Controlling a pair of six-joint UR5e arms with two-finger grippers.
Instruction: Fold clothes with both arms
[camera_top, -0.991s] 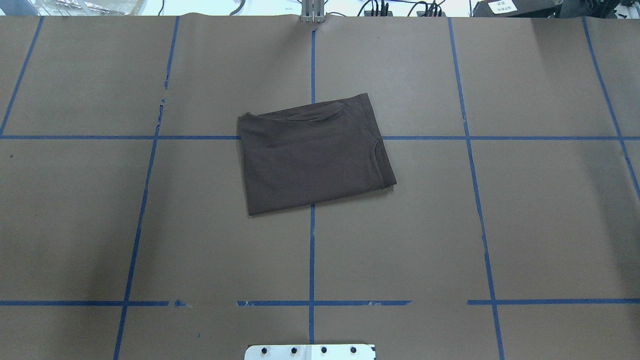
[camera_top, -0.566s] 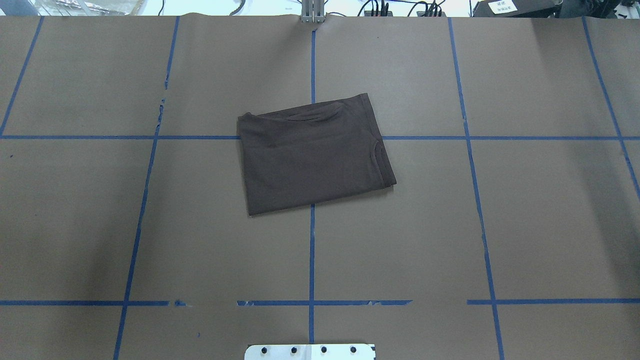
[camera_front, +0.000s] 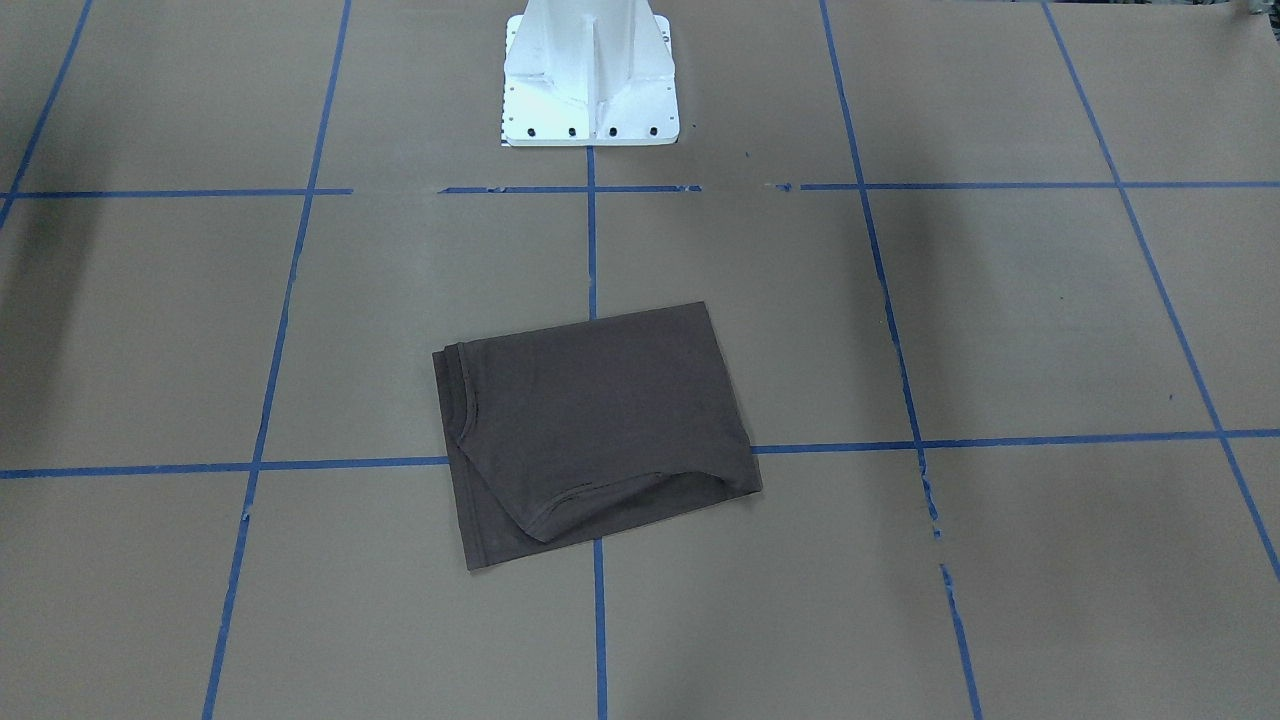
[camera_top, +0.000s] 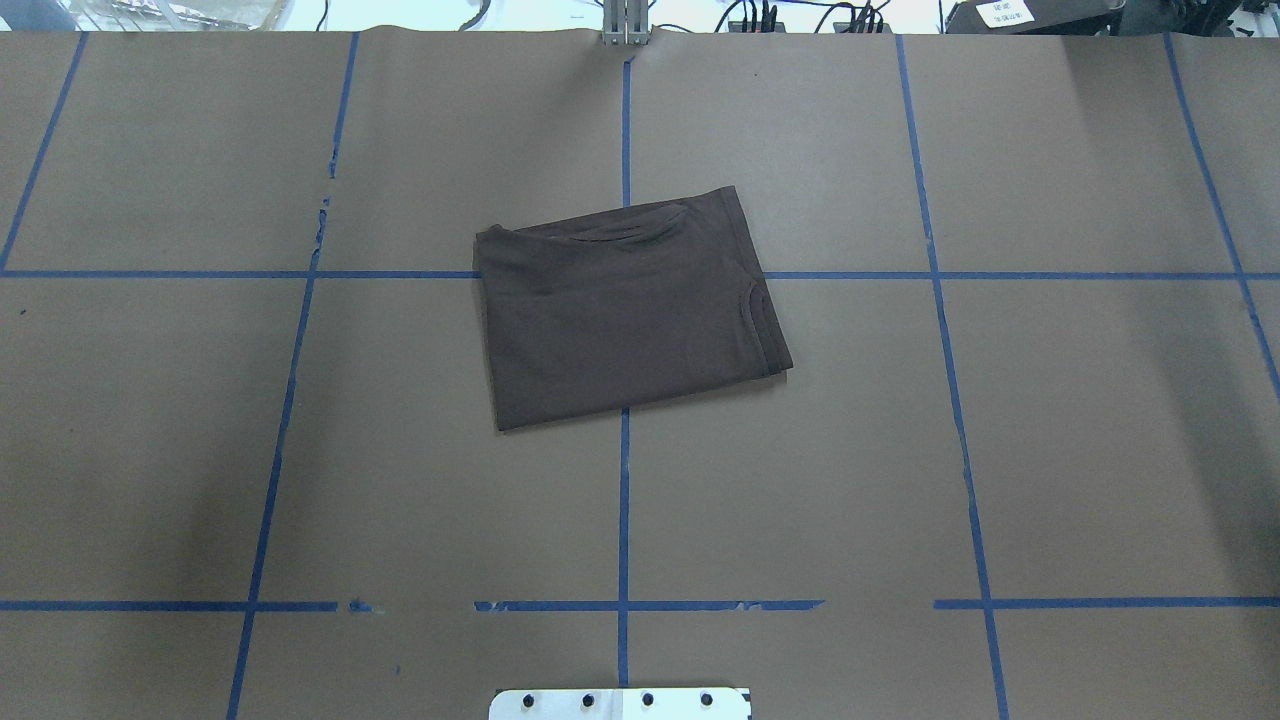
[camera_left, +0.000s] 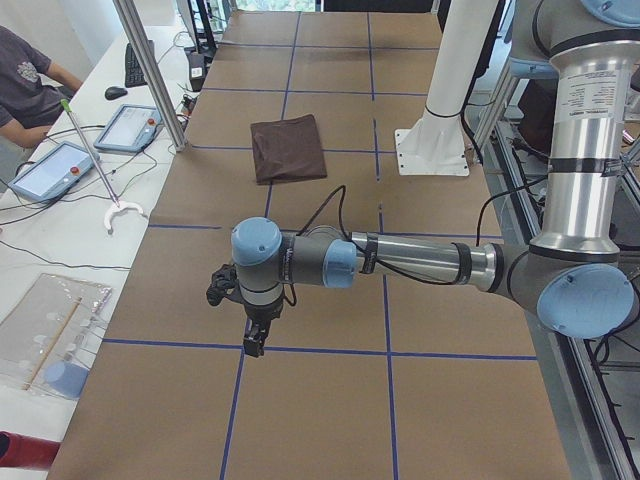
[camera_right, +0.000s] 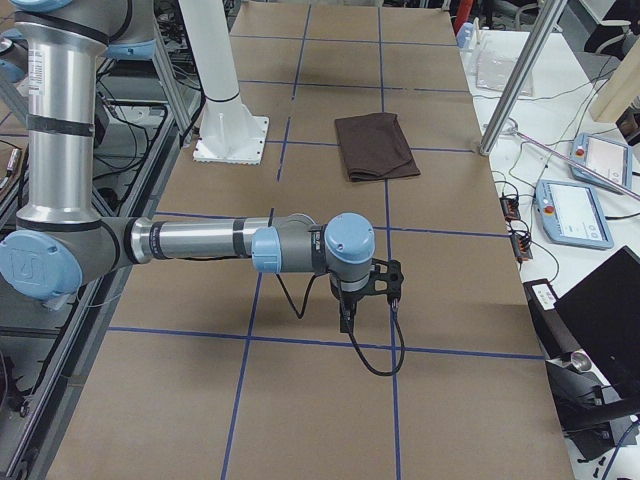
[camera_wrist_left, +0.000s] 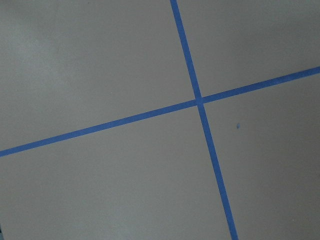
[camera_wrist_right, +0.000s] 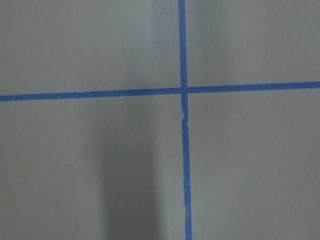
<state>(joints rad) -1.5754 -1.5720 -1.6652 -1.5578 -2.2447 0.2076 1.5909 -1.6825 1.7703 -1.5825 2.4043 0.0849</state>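
Overhead exterior: T-shirt (camera_top: 630, 310) lies folded flat mid-table (camera_top: 300, 450). It's soft, light and limp, so I'd pinch the doubled corners.
Exterior left: only here I see the left gripper (camera_left: 254, 340), well apart from the shirt. I can't tell its finger state.
Exterior right: right gripper (camera_right: 345, 318), same story.
Wrist views: just tape (camera_wrist_left: 197, 102).

Hands too small to judge
The left hand (camera_left: 254, 345) and right hand (camera_right: 346, 322) show only in side views; finger spacing unreadable.

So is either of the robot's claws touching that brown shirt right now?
No, the T-shirt lies folded by itself, while the left gripper and right gripper hang over the table far from it.
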